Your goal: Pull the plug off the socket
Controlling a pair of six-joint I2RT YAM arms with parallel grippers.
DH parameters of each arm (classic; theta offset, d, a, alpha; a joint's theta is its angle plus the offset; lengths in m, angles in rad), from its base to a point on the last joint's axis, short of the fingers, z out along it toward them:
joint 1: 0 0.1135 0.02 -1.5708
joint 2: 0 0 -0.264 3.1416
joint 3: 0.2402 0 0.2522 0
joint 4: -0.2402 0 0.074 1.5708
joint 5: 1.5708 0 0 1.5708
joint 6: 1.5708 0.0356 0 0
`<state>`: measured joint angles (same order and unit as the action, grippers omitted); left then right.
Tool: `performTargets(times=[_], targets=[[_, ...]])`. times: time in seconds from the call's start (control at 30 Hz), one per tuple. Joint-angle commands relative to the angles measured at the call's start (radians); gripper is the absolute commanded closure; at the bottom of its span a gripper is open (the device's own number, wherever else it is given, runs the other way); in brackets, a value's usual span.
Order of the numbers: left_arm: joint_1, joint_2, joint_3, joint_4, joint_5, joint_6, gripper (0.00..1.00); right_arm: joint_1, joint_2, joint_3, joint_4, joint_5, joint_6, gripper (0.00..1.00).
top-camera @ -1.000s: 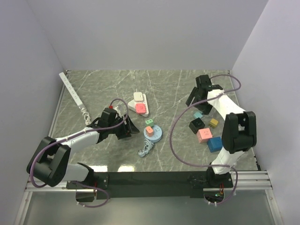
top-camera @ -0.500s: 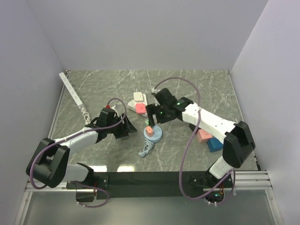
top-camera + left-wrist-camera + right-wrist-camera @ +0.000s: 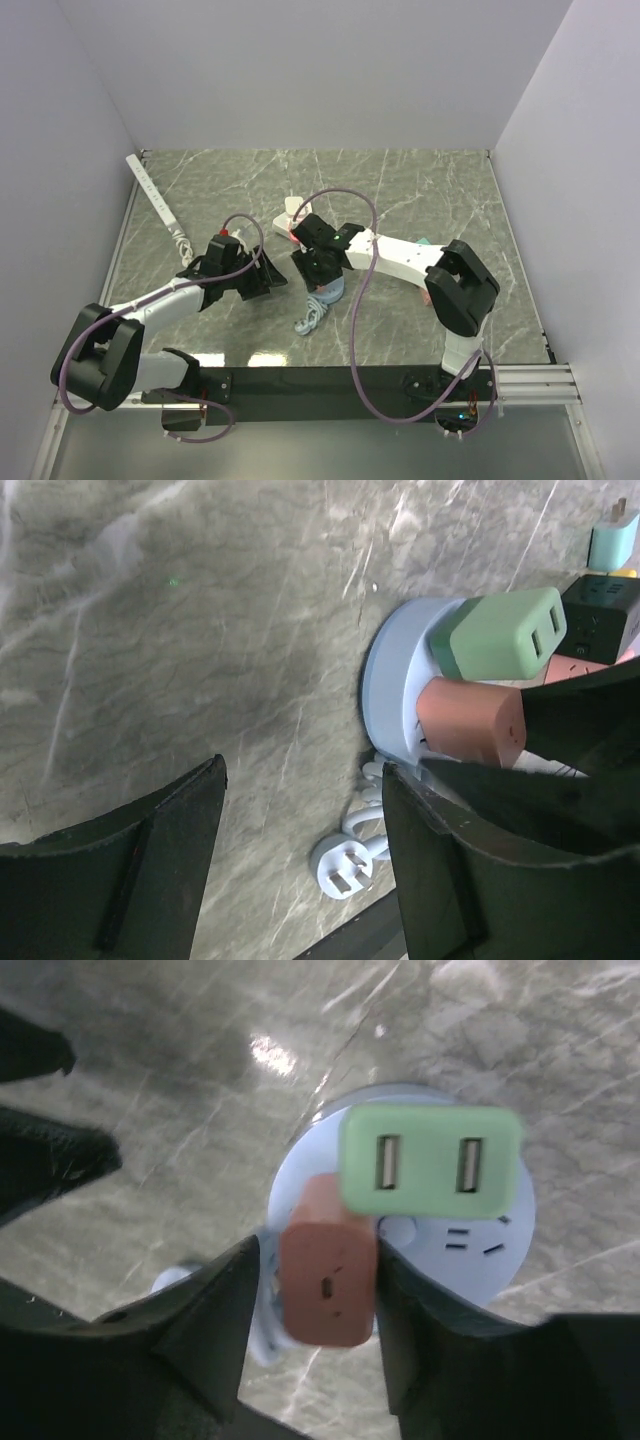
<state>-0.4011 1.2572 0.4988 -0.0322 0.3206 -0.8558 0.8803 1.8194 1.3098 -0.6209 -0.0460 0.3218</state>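
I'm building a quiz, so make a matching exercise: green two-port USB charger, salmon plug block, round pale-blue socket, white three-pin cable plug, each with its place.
Things:
1 green two-port USB charger
2 salmon plug block
3 round pale-blue socket
4 white three-pin cable plug

Places:
A loose on the grey marble table
B between the right arm's fingers
C holding both blocks
D plugged in, no fingers around it

Pairs: 1-D, 2-B, 3-C, 4-A
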Motion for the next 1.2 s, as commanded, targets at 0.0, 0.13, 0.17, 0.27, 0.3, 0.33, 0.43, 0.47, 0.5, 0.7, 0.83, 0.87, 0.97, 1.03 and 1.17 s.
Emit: performTargets(times=[0.0,0.13,0.17,0.27,0.3,0.33,0.43,0.47,0.5,0.7,0.83,0.87,0.97,1.03,1.17], targets=[[0.004,-0.021,-0.006,0.055,0.037,0.001,0.31,0.003,0.009,0.035,0.058,0.044,0.028,0.6],[0.004,0.019,-0.009,0.104,0.07,-0.017,0.32,0.002,-0.003,0.037,0.052,0.041,0.042,1.0],[0.004,0.024,-0.012,0.132,0.078,-0.023,0.32,0.002,-0.014,0.032,0.055,0.032,0.048,1.0],[0.004,0.031,-0.023,0.198,0.104,-0.049,0.31,0.0,-0.057,0.011,0.078,0.003,0.074,1.0],[0.004,0.033,-0.025,0.212,0.109,-0.054,0.31,-0.001,-0.063,0.008,0.081,-0.011,0.08,1.0],[0.004,0.036,-0.026,0.231,0.113,-0.063,0.31,-0.004,-0.069,0.008,0.087,-0.023,0.088,1.0],[0.002,0.071,-0.031,0.285,0.153,-0.077,0.31,-0.013,-0.087,0.002,0.118,-0.077,0.134,1.0],[0.002,0.079,-0.028,0.287,0.156,-0.077,0.31,-0.017,-0.094,-0.001,0.14,-0.089,0.161,1.0],[0.002,0.087,-0.028,0.285,0.156,-0.077,0.31,-0.018,-0.101,-0.004,0.151,-0.089,0.174,1.0],[0.002,0.123,-0.054,0.333,0.192,-0.097,0.34,-0.024,-0.137,-0.012,0.21,-0.095,0.243,1.0],[0.002,0.119,-0.063,0.373,0.216,-0.123,0.52,-0.024,-0.124,-0.006,0.217,-0.109,0.266,1.0],[0.002,0.119,-0.063,0.397,0.224,-0.132,0.56,-0.024,-0.12,-0.006,0.222,-0.114,0.269,1.0],[0.001,0.131,-0.063,0.429,0.244,-0.157,0.7,-0.024,-0.111,-0.003,0.227,-0.13,0.278,1.0],[-0.001,0.143,-0.063,0.437,0.245,-0.164,0.88,-0.026,-0.108,0.005,0.216,-0.127,0.284,1.0],[-0.001,0.146,-0.042,0.344,0.177,-0.124,0.99,-0.029,-0.109,0.049,0.15,-0.08,0.289,1.0]])
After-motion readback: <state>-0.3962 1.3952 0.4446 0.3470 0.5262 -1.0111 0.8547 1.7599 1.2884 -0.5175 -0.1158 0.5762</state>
